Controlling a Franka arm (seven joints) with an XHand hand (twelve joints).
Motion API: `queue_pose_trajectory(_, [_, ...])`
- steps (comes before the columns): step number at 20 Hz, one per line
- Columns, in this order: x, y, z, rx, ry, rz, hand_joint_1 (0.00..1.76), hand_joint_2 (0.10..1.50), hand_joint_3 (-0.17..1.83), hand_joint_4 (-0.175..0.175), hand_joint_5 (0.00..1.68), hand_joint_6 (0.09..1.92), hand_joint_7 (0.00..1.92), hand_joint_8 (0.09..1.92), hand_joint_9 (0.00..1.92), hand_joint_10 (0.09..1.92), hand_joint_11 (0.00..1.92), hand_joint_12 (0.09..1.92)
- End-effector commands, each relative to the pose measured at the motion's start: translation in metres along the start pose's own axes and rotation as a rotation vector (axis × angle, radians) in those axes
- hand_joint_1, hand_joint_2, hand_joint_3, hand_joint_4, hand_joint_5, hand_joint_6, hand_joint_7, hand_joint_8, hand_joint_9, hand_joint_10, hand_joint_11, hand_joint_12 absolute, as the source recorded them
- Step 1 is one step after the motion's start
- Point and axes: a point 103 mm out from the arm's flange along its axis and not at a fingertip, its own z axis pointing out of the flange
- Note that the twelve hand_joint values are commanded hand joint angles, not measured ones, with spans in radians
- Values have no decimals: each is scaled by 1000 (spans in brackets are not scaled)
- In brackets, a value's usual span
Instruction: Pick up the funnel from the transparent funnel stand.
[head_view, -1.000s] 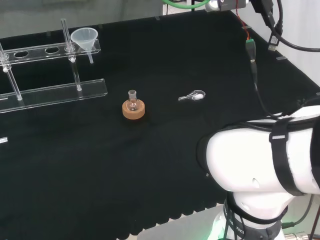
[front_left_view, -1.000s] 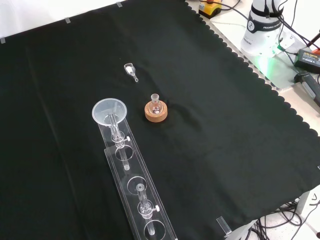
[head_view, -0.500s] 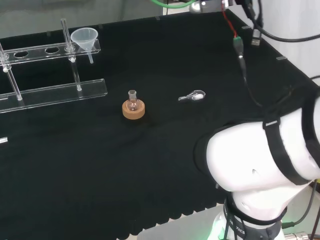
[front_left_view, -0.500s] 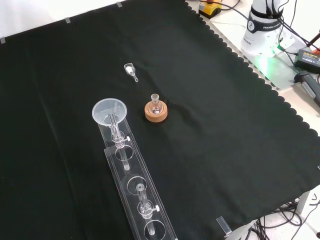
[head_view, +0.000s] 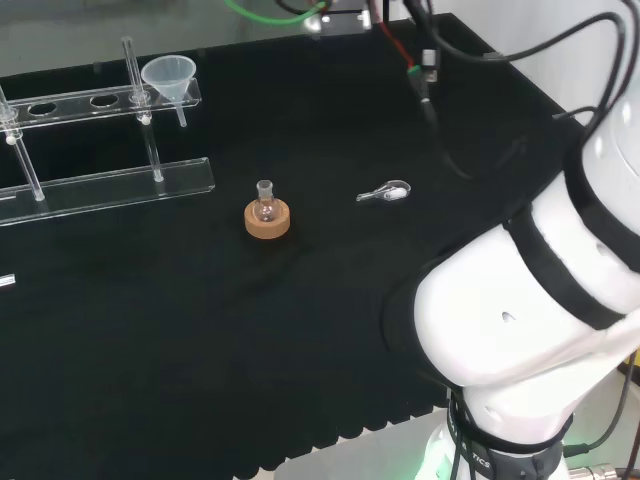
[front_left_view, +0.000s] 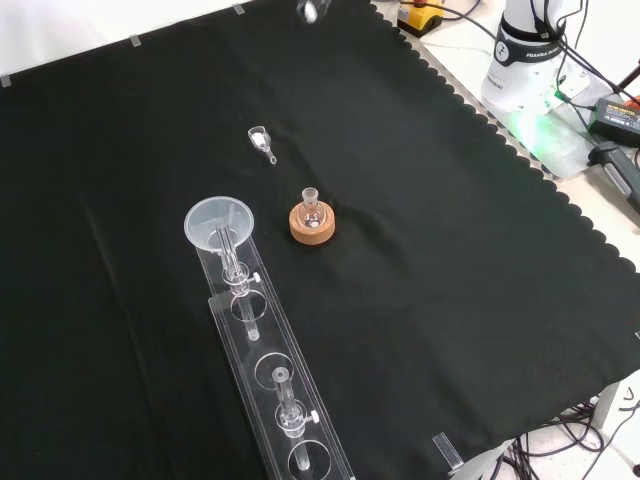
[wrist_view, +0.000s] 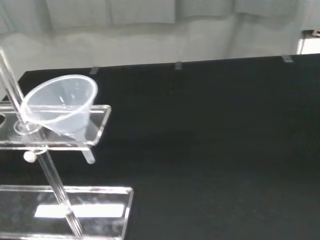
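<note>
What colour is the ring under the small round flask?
Tan cork ring stand, clearest in the front view, beneath the small clear flask.

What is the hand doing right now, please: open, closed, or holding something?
Hand: cannot be told; its fingers are not visible. The funnel sits untouched in the transparent funnel stand.

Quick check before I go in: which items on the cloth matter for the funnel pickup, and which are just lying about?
For the job:
- clear plastic cone-shaped funnel, seated in an end hole of the stand
- transparent acrylic funnel stand

Lying about:
- small round glass flask on its cork ring
- small clear glass scoop-like piece lying on the black cloth
</note>
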Motion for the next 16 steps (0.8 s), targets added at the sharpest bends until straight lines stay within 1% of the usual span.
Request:
queue_pose_trajectory(1, [91,86,45,-4,-30,-68,28,750,121,127,0,87,0,87,0,87,0,87])
queue_pose_trajectory(5, [107,107,69,60,-61,-84,35,749,119,128,0,87,0,87,0,87,0,87])
queue_pose_trajectory(7, [110,116,80,89,-79,-82,37,749,118,128,0,87,0,87,0,87,0,87])
queue_pose_trajectory(9, [121,124,93,116,-97,-90,38,750,118,128,0,87,0,87,0,87,0,87])
queue_pose_trajectory(13, [134,134,119,166,-134,-118,41,752,117,126,0,87,0,87,0,87,8,87])
queue_pose_trajectory(16, [140,140,137,201,-151,-111,43,754,117,124,0,87,0,87,0,87,13,87])
